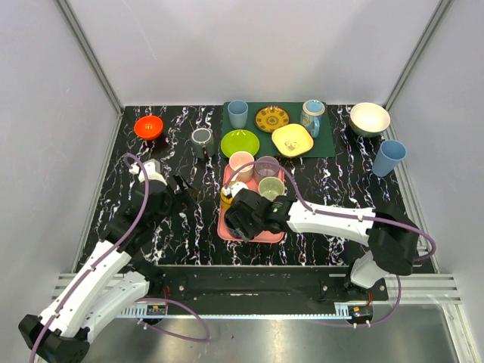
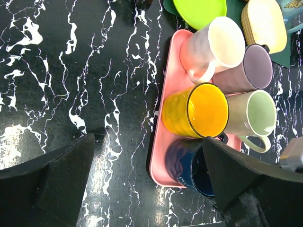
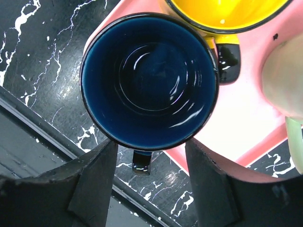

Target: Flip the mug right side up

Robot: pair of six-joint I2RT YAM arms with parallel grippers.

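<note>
**A:** What is the setting looking like?

**B:** A black table (image 1: 325,227) veined with white is lying between pale walls. A pink tray (image 1: 224,227) is sitting near the middle of the table, close to the arms.

**A:** Where is the mug sitting?

**B:** The dark blue mug (image 3: 149,80) is standing on the tray's near left corner with its mouth facing up. The right wrist camera is looking straight down into its glossy bottom. The handle is pointing toward the near edge of the table.

**A:** What is the right gripper doing?

**B:** The right gripper (image 1: 243,214) is hanging directly over that mug. Its fingers are closing, one on each side of the handle. I cannot tell whether the pads are touching the mug's wall.

**A:** What is crowding it on the tray?

**B:** A yellow mug (image 2: 194,109) is standing just behind it. A pale green mug (image 2: 253,116) is sitting beside the yellow one. A pink mug (image 2: 213,45) and a purple mug (image 2: 251,71) are filling the tray's far end. All four are showing open mouths.

**A:** And the left arm?

**B:** The left gripper (image 1: 181,187) is hovering over bare table to the left of the tray, apart from the mugs. Its jaws are gaping wide and holding nothing.

**A:** Is anything sitting farther back?

**B:** An orange bowl (image 1: 148,126), a grey mug (image 1: 202,138) and a lime plate (image 1: 240,142) are resting toward the far edge.
</note>
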